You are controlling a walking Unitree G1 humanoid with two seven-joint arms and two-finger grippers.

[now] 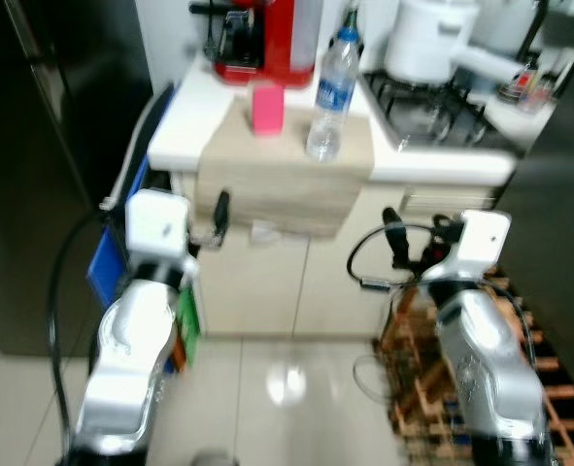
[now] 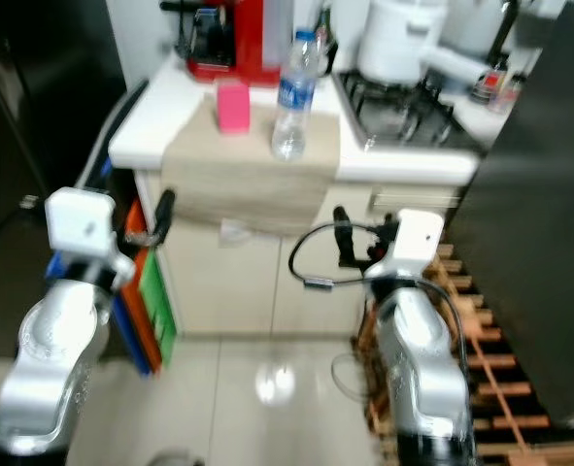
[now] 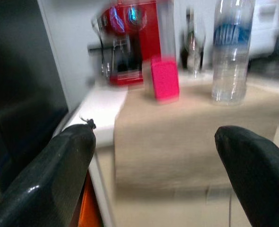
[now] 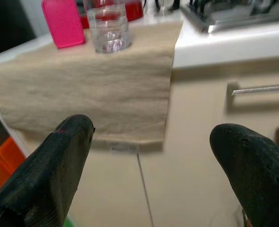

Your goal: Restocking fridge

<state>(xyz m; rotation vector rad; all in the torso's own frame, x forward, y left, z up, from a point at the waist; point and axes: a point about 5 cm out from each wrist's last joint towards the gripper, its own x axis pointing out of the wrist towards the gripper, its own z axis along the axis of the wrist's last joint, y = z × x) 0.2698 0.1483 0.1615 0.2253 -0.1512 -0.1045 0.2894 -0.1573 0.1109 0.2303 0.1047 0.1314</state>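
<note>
A clear water bottle [image 1: 332, 92] with a blue label stands on a beige cloth [image 1: 287, 170] that drapes over the white counter's front edge. A pink carton [image 1: 266, 107] stands just left of the bottle on the same cloth. My left gripper [image 1: 220, 216] is raised a little above counter height, left of the cloth, and my right gripper [image 1: 395, 238] is held up in front of the cabinet doors. In the wrist views the left gripper [image 3: 153, 142] and the right gripper [image 4: 151, 132] are open, with nothing between their fingers. Both are well short of the bottle [image 4: 108, 30].
A tall black fridge [image 1: 44, 146] stands at the left, a dark panel [image 1: 558, 214] at the right. A red coffee machine [image 1: 262, 39] sits behind the carton; a white pot [image 1: 427, 39] is on the stove. A wooden rack [image 1: 413, 379] stands low right, coloured boards [image 2: 151, 291] by the counter.
</note>
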